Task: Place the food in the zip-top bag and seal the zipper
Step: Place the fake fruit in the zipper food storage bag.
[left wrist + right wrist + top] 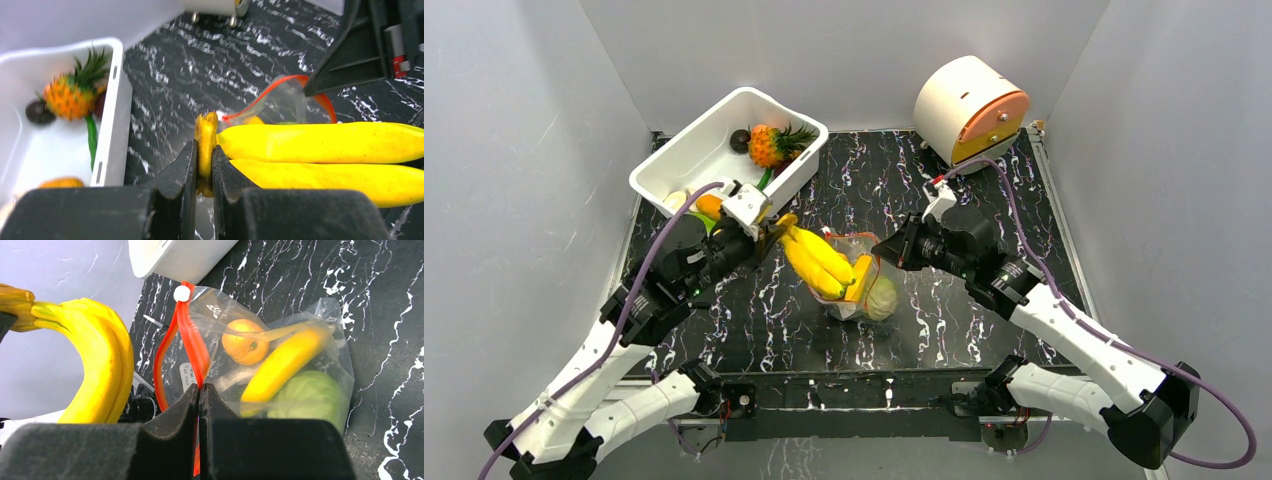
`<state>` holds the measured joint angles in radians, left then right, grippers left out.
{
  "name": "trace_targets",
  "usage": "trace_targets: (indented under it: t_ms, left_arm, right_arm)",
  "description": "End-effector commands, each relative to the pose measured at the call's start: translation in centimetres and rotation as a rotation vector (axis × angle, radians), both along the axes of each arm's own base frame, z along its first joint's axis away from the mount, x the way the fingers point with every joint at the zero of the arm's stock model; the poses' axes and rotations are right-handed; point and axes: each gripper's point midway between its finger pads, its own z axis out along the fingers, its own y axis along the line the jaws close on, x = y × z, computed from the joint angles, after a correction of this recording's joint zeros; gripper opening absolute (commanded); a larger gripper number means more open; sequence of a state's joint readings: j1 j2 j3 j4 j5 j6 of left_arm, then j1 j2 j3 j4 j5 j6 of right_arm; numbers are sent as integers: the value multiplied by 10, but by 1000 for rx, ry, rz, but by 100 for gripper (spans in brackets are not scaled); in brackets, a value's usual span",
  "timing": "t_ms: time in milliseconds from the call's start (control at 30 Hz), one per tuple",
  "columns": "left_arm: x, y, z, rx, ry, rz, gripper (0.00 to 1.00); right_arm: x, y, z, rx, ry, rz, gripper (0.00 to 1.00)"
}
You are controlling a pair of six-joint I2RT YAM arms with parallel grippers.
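right wrist: three fruits (243, 342) inside one bag (220, 305)

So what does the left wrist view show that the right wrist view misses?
Left wrist only: the pineapple and a dark round fruit inside the white tub, the left gripper shut on the banana bunch. Right wrist only: an orange fruit, a banana and a green fruit inside the zip-top bag. Both: the banana bunch, part of the tub, the zipper pinched by the right gripper.
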<state>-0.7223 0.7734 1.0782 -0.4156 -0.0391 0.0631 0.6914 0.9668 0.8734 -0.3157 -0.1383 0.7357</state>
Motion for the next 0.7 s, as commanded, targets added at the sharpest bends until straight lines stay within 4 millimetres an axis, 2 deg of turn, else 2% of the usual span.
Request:
trace_targets:
  t_ms: [0,100,267,433,667]
  left_arm:
    - [3,-34,52,-46,-252,-192,0]
    - [8,-39,51,-24,-284,-204,0]
    - [22,-33,51,59,-391,-170,0]
    - [31,-39,50,143,-473,-201,0]
    - [42,-43,26,243,-475,-214,0]
  right_arm:
    - [1,7,46,84,-73,25,0]
    - [-2,10,55,102,-74,46,0]
    - [-7,14,60,123,-65,76,0]
    - [-9,18,69,159,-57,92,0]
    - [-11,23,85,210,-30,101,0]
